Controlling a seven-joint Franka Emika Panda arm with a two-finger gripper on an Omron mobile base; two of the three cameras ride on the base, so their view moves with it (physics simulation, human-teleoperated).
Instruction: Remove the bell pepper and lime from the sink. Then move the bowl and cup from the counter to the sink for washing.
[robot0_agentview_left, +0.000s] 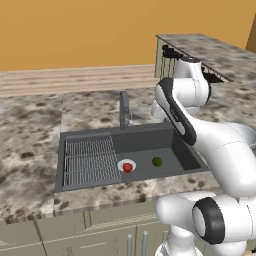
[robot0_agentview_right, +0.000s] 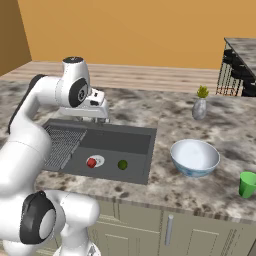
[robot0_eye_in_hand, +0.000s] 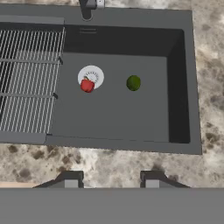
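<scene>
**Above the sink, nothing gripped**

Gripper (robot0_eye_in_hand: 111, 180) poised high over the sink (robot0_eye_in_hand: 183, 78), jaws parted about halfway, nothing between them. Pointing straight down at the basin's front rim, well clear of everything inside.

Below and beyond: bell pepper (robot0_eye_in_hand: 87, 85) resting on the edge of the white drain ring (robot0_eye_in_hand: 92, 75), touching it. Lime (robot0_eye_in_hand: 133, 82) lying on the bare basin floor near the pepper, apart from it. Wire rack (robot0_eye_in_hand: 28, 81) covering the basin's other half; faucet (robot0_agentview_left: 123, 109) at the back rim.

Out on the counter (robot0_agentview_right: 165, 125): bowl (robot0_agentview_right: 195, 157) just beside the sink's edge, cup (robot0_agentview_right: 247, 184) farther along, near the counter's front edge. Grey vase (robot0_agentview_right: 199, 108) behind them.

Likely first step: fetching the pepper. Best done by centring over the fruit, widening the jaws, descending vertically, closing across the middle. Small, round, glossy — prone to rolling or squirting out if pinched off-centre. Worth keeping clear of the rack.
</scene>
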